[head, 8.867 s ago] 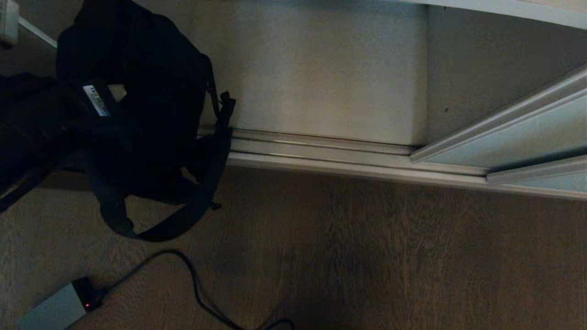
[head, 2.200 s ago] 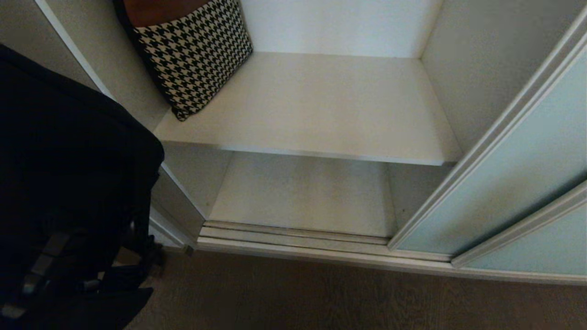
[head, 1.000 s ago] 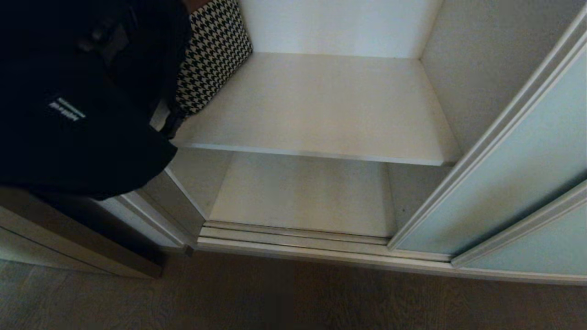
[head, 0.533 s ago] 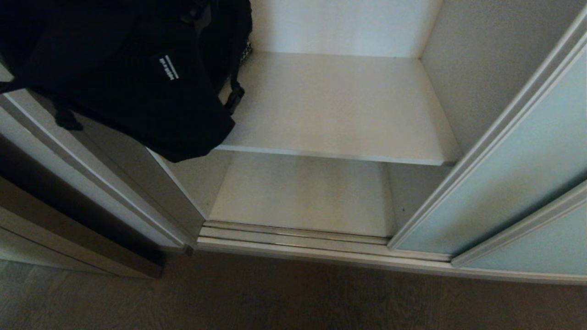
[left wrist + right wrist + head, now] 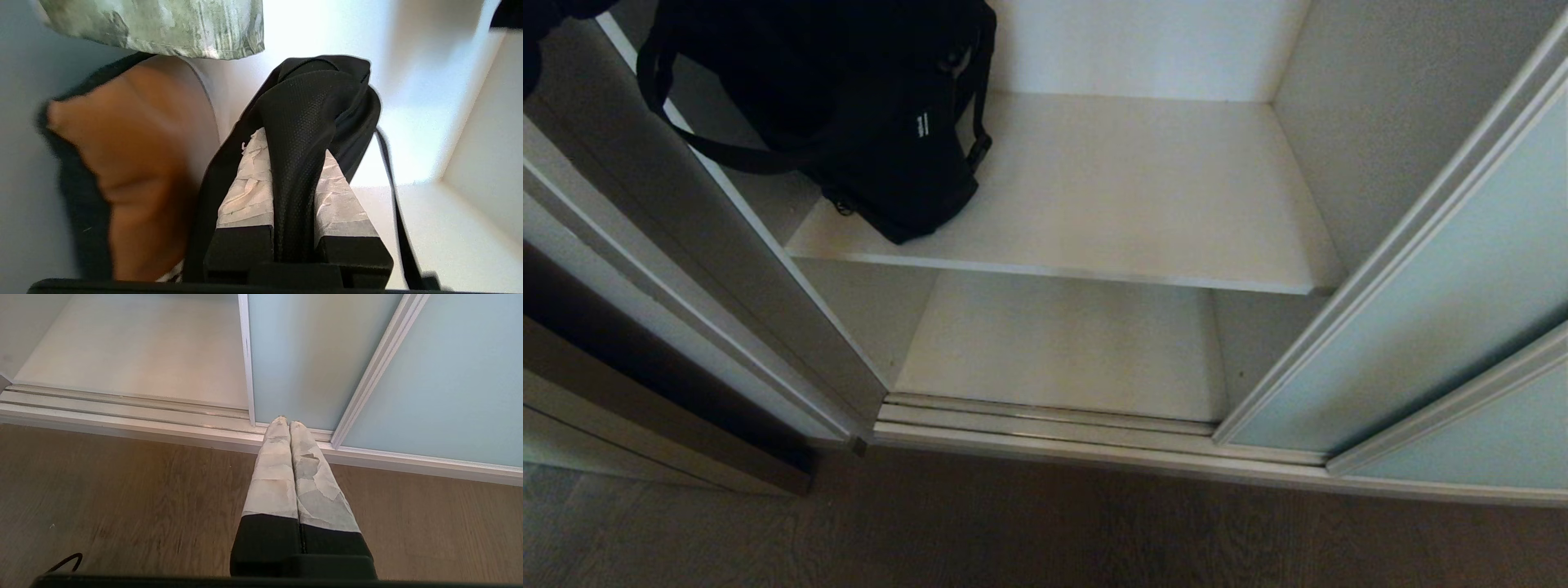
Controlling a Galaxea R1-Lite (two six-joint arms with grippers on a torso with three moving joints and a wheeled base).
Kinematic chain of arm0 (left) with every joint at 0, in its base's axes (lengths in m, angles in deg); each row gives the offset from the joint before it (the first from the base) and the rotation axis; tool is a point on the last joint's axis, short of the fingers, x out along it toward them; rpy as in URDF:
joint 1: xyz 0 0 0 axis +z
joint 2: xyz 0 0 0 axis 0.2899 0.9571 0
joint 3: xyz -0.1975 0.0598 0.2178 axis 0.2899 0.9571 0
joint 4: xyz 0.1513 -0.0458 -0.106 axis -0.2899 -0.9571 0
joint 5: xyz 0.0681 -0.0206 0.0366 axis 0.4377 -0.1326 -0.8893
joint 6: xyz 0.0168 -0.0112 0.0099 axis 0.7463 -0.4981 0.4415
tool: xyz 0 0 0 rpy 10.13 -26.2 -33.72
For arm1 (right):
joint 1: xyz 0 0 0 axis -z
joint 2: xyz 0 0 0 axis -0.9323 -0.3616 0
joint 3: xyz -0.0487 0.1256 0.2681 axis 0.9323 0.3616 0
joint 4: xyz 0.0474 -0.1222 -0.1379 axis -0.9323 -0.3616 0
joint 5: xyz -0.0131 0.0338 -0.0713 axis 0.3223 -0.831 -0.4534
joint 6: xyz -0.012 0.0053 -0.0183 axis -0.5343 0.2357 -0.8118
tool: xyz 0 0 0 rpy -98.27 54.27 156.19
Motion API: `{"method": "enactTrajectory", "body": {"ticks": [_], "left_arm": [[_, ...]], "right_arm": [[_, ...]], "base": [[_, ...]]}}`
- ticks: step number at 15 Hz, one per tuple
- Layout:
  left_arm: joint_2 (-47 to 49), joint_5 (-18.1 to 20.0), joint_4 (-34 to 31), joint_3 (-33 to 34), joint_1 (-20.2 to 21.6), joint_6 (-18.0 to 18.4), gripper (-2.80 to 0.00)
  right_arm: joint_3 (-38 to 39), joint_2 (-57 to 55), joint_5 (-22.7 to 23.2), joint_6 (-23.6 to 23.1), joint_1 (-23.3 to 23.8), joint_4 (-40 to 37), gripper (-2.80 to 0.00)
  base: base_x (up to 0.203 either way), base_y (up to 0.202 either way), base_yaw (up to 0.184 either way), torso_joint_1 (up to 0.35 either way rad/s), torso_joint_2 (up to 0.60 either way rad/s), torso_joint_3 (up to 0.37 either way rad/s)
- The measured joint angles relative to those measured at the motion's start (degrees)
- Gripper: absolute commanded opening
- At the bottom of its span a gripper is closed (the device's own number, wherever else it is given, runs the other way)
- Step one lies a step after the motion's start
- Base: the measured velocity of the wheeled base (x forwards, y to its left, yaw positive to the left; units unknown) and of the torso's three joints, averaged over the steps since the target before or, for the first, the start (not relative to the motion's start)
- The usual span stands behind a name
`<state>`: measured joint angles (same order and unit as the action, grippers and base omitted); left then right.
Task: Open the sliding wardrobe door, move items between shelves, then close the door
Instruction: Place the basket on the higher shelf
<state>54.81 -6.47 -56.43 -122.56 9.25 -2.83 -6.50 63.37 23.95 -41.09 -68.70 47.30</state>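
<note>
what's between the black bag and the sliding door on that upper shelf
Nothing: in the head view the upper shelf is bare white board from the black bag across to the sliding door.

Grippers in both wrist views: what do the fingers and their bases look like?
The left gripper and the right gripper match: two long tapering fingers wrapped in wrinkled, patchy grey-white tape, set on blocky matte black bases. The right's fingers come to narrow rounded tips. No cables or markings show on either.
</note>
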Motion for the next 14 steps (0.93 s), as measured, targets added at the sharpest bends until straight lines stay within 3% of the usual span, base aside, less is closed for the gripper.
{"method": "enactTrajectory", "body": {"ticks": [5,9,14], "left_arm": [[6.7,-5.2,4.1,0.0,0.0,-3.6,-2.8],[9.9,-11.5,6.1,0.1,-1.9,-3.9,-2.8],[12.9,-14.5,7.0,0.1,-5.1,-4.0,-2.8]], "right_arm": [[0.0,0.0,0.0,0.0,0.0,0.0,-2.8],[0.0,0.0,0.0,0.0,0.0,0.0,-2.8],[0.0,0.0,0.0,0.0,0.0,0.0,-2.8]], "base": [[0.0,0.0,0.0,0.0,0.0,0.0],[0.0,0.0,0.0,0.0,0.0,0.0],[0.0,0.0,0.0,0.0,0.0,0.0]]}}
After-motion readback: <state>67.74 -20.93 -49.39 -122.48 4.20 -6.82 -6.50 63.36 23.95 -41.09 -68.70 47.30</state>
